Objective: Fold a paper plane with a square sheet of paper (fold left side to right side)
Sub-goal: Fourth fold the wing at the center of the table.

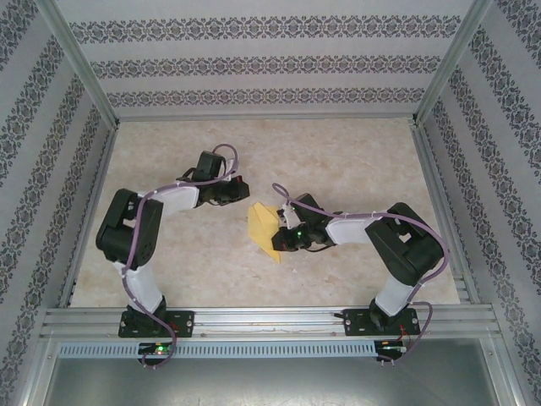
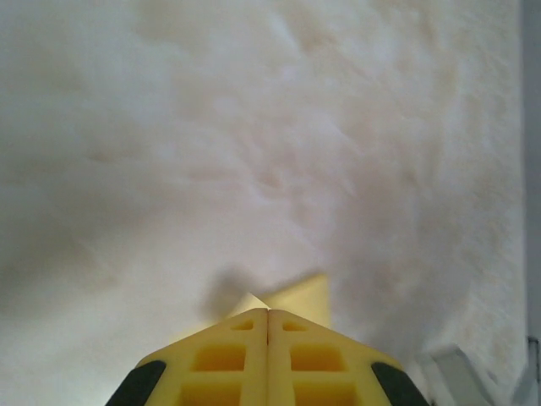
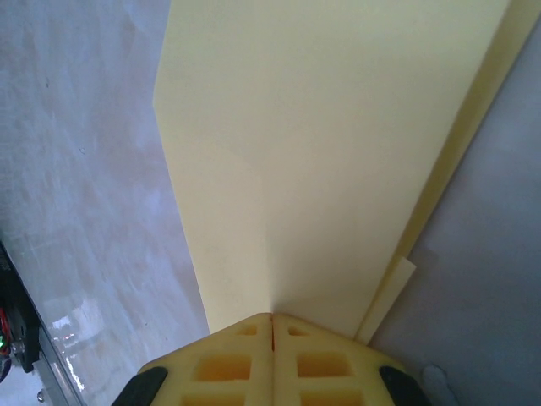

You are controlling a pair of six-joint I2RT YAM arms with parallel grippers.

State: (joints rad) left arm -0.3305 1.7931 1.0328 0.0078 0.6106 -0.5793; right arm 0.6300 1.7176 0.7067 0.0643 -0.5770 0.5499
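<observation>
The square sheet of paper (image 1: 263, 227) lies folded into a smaller yellow shape in the middle of the table. My right gripper (image 1: 283, 243) is shut, its tips down on the sheet's near end. In the right wrist view the paper (image 3: 338, 144) spreads away from the closed fingertips (image 3: 254, 326) with a faint crease running up from them and a second layer along its right edge. My left gripper (image 1: 243, 194) is shut at the sheet's far corner. That yellow corner (image 2: 304, 296) pokes out just beyond its fingertips (image 2: 287, 321). Neither pair of jaws visibly pinches the paper.
The beige tabletop (image 1: 338, 161) is bounded by patterned walls and metal frame posts (image 1: 80, 68). An aluminium rail (image 1: 270, 321) crosses the near edge, carrying both arm bases.
</observation>
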